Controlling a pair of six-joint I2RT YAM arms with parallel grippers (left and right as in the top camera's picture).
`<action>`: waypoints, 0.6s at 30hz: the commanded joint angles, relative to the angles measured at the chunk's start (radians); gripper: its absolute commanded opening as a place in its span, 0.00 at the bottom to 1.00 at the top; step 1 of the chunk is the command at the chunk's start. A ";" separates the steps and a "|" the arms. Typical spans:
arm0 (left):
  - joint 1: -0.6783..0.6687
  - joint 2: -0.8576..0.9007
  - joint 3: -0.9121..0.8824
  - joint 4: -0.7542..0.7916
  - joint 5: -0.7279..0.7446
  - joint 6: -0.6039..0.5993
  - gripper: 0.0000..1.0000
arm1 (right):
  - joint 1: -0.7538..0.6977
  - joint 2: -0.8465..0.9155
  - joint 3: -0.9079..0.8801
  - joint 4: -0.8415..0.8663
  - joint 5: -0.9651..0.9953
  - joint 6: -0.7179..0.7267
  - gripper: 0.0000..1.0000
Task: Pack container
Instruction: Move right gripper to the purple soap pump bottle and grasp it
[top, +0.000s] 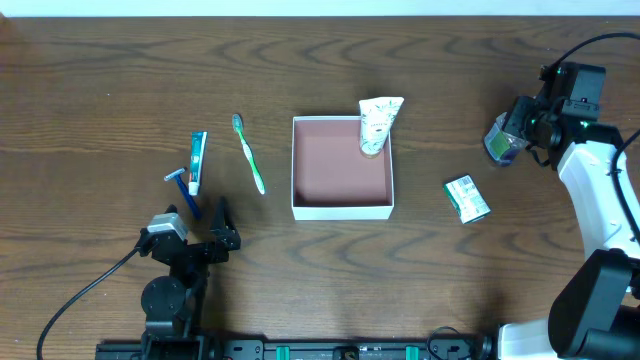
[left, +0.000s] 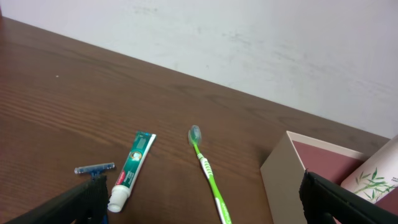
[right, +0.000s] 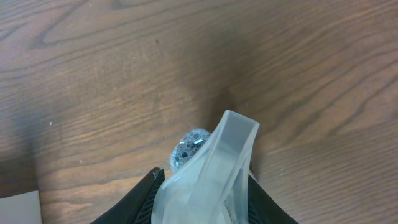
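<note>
The container (top: 342, 210) is a square white-walled box with a reddish-brown floor at the table's middle. A white tube with a bamboo print (top: 378, 125) leans in its back right corner. My right gripper (top: 508, 140) is at the far right, shut on a translucent bottle (right: 208, 177) standing on the table. My left gripper (top: 205, 222) is open and empty near the front left. Ahead of it lie a green toothpaste tube (left: 134, 167), a green toothbrush (left: 208, 174) and a blue razor (left: 94, 168). The container's wall (left: 283, 177) and the white tube (left: 376, 177) show in the left wrist view.
A small green-and-white carton (top: 466, 198) lies to the right of the container. The toothbrush (top: 248, 152), toothpaste (top: 197, 160) and razor (top: 183, 185) lie left of the container. A black cable runs from the left arm's gripper end.
</note>
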 joint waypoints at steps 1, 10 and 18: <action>0.005 0.001 -0.018 -0.038 -0.026 0.010 0.98 | -0.001 0.009 0.002 0.022 -0.005 -0.048 0.24; 0.005 0.001 -0.018 -0.038 -0.026 0.010 0.98 | -0.001 0.009 0.002 0.044 -0.003 -0.095 0.53; 0.005 0.001 -0.018 -0.038 -0.026 0.010 0.98 | -0.001 0.028 0.002 0.060 -0.003 -0.102 0.53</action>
